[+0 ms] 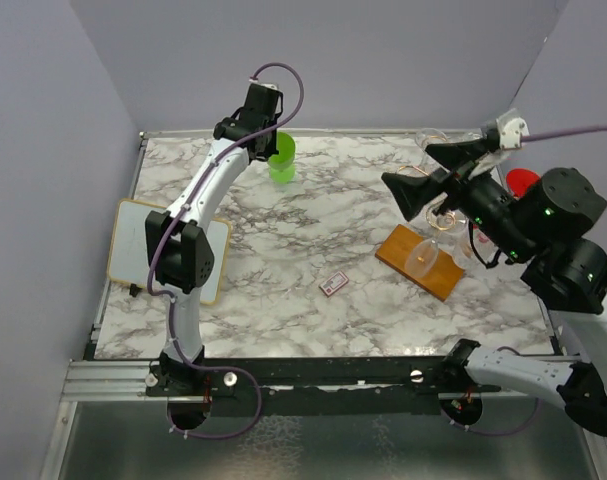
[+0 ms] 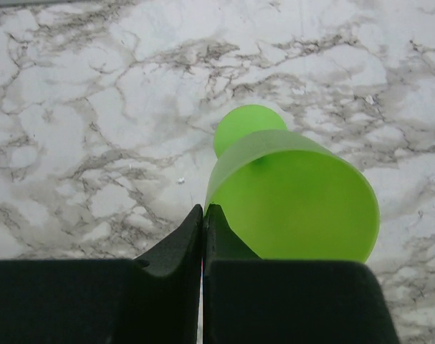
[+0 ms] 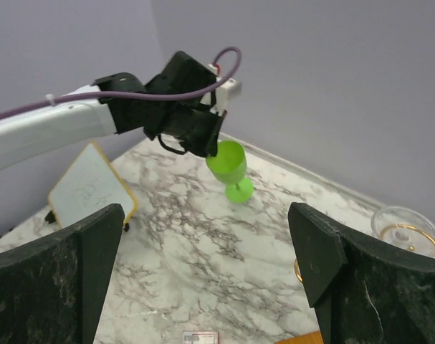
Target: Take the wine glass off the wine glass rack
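Tipping is my main worry. My left claw (image 2: 203,211) is closed tight at the rim of the green wine glass (image 2: 296,208), which hangs tilted above the marble table (image 1: 313,230) at about 12 o'clock, well apart from the wine glass rack (image 1: 395,250) at 3 o'clock. The rim's wall runs right into the seam between my fingers, and it is pinched there. Once the glass is set down, any sideways pull before I let go topples the glass, since the stem is thin and the foot small. Lifting away at a slant does the same.

My right claw (image 1: 405,165) hangs spread wide above the rack, gripping nothing. A clear glass (image 3: 407,226) sits just beside it at 4 o'clock in the wrist view, gold wire showing through it. Dropping carelessly, I judge, lets one broad finger knock that glass or snag the curled wire, and the light stand could tilt on its wooden base.
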{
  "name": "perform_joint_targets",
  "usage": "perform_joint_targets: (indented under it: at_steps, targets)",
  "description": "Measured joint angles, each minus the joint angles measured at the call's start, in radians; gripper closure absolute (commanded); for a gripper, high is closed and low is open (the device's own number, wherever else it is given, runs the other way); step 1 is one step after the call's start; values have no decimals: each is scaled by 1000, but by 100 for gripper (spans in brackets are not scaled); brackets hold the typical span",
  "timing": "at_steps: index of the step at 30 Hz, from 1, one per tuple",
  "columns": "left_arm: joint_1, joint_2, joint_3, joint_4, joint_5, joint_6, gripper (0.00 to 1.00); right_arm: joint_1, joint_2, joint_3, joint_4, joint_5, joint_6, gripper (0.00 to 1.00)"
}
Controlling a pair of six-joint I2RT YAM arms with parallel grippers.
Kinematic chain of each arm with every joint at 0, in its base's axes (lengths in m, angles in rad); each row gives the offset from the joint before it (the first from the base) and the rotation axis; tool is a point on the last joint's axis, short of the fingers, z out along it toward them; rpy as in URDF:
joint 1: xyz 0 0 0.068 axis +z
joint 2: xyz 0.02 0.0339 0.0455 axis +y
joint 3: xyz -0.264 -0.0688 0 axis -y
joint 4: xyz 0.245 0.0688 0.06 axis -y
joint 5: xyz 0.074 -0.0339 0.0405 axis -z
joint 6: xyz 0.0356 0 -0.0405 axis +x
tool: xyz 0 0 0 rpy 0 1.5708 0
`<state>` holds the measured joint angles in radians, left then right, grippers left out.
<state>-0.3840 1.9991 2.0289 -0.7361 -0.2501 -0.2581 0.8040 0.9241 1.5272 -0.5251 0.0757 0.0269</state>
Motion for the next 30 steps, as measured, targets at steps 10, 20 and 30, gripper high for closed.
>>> perform_joint_targets:
  at_steps: [10, 20, 30]
  targets:
    - [45, 198, 277, -60, -1, 23, 100, 0, 193, 119, -172, 252, 39, 1]
    - [55, 253, 318, -134, -5, 30, 100, 0, 186, 210, -215, 274, 16, 1]
    - [69, 257, 284, -167, -14, 34, 87, 0, 96, 200, -208, 273, -16, 1]
